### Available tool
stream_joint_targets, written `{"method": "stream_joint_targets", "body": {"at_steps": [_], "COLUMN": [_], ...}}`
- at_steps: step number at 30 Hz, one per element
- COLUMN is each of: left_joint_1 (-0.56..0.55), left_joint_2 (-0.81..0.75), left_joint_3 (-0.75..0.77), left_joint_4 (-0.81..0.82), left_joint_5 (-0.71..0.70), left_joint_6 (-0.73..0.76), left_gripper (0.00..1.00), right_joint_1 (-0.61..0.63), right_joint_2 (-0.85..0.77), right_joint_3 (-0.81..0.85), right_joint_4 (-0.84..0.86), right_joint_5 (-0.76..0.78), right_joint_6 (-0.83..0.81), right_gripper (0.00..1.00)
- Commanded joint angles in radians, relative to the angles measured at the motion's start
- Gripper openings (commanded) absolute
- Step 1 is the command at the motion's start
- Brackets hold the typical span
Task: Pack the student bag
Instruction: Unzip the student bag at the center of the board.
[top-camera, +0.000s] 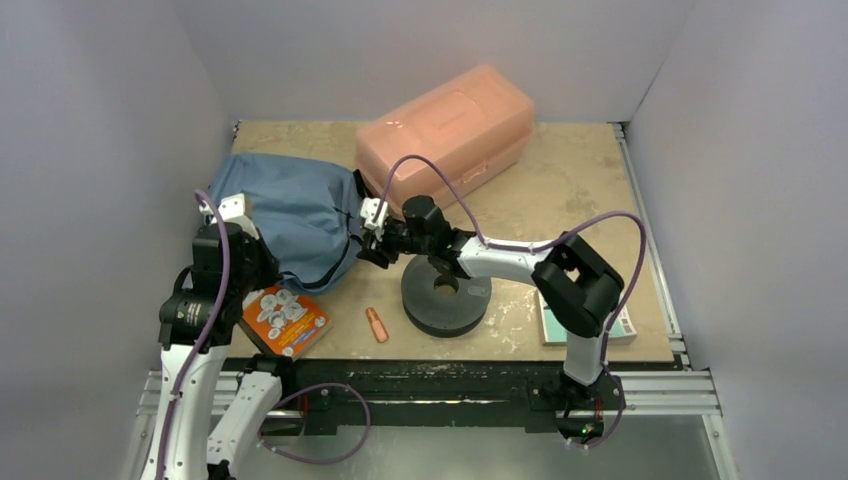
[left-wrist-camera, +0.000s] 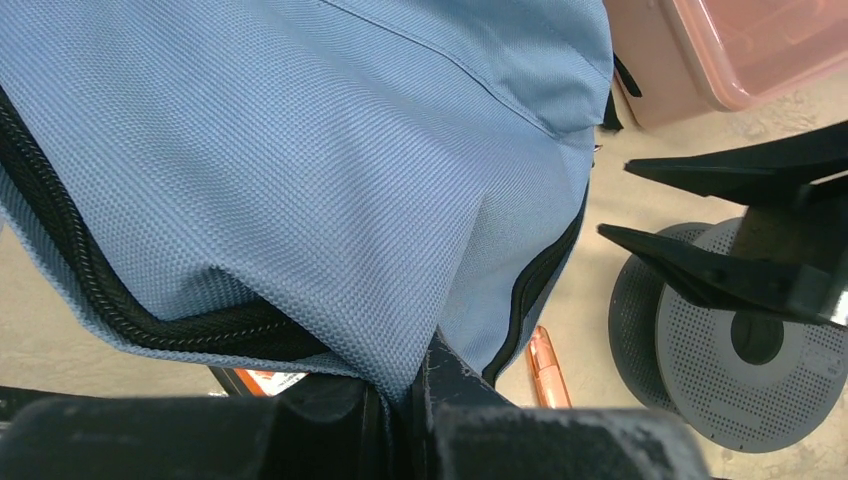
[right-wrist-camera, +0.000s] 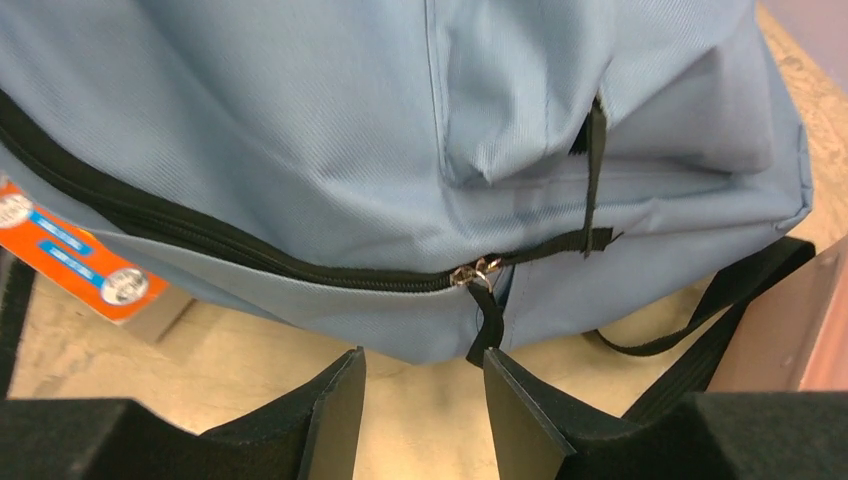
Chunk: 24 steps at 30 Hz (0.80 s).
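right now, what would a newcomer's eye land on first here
The slate-blue backpack lies slumped at the left of the table, with the left fingers pinching its fabric edge. The right fingers stand open right at its zipper pull. Behind sits a big salmon-pink plastic box.

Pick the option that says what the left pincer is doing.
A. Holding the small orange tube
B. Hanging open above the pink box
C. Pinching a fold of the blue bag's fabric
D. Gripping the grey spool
C: in the left wrist view the left pincer is shut on a fold of the student bag, with the blue fabric running down between its fingers.
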Motion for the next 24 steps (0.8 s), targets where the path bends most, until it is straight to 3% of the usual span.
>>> {"method": "stream_joint_targets", "body": {"at_steps": [1, 16, 24], "left_joint_1": [0.007, 0.007, 0.007], "left_joint_2": [-0.018, -0.037, -0.040], "left_joint_3": [-0.001, -0.034, -0.039], "left_joint_4": [0.069, 0.072, 0.079], "left_joint_5": [0.017, 0.025, 0.025], "left_joint_6": [0.031, 0.045, 0.042], "left_gripper": [0.00, 0.00, 0.00], "right_joint_1": [-0.007, -0.012, -0.012], "right_joint_2": [0.051, 0.127, 0.150], "right_joint_3": [0.051, 0.091, 0.110], "right_joint_4": [0.072, 0.156, 0.171], "right_joint_5": [-0.013, 0.087, 0.046], "right_joint_6": [-0.097, -0.067, -0.046], "right_gripper": [0.51, 0.51, 0.49]}}
